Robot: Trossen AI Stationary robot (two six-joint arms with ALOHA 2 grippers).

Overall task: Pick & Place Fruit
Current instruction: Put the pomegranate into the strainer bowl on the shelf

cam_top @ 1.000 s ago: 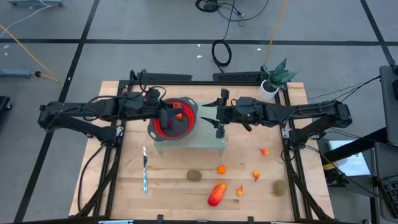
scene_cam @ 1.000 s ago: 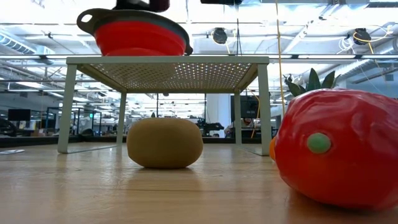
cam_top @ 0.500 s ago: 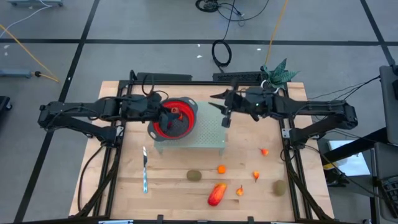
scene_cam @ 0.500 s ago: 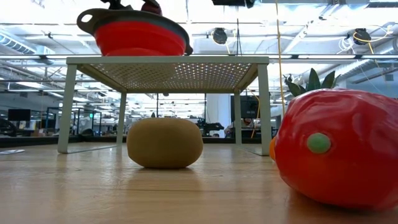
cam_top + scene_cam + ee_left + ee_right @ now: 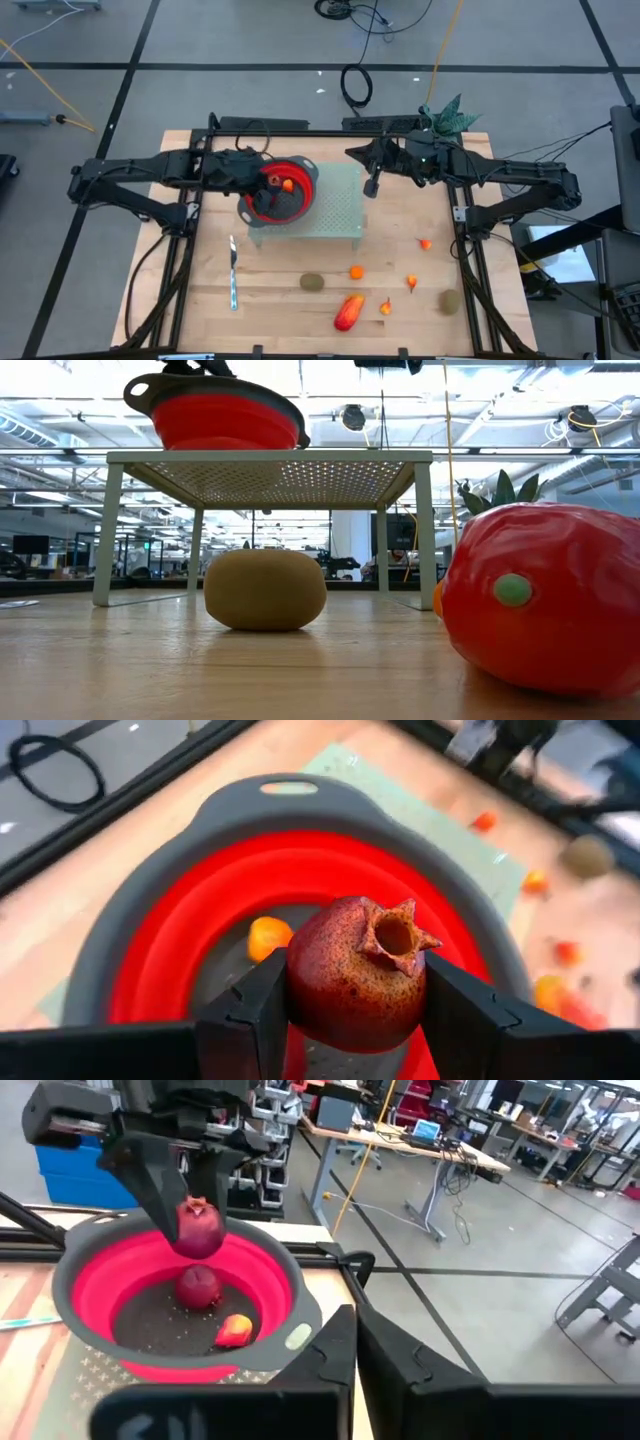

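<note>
Low view: wooden table (image 5: 150,670) (office room beyond), perforated rack (image 5: 270,470).

**Wooden table and what rests on it**

A light wooden table (image 5: 200,310) carries a pale perforated rack (image 5: 340,205), a silver knife (image 5: 232,275), 2 brown-green ovals (image 5: 313,282), 1 elongated red-orange fruit (image 5: 348,311), 4 tiny orange pieces (image 5: 356,271) and a potted plant (image 5: 437,135).

The left gripper (image 5: 355,1010) clamps a dark-red round toy pomegranate (image 5: 355,978) between its two dark fingers (image 5: 250,1015), directly above a red collapsible bowl with a grey rim (image 5: 150,885). A small orange toy fruit (image 5: 267,936) lies inside the bowl.
</note>
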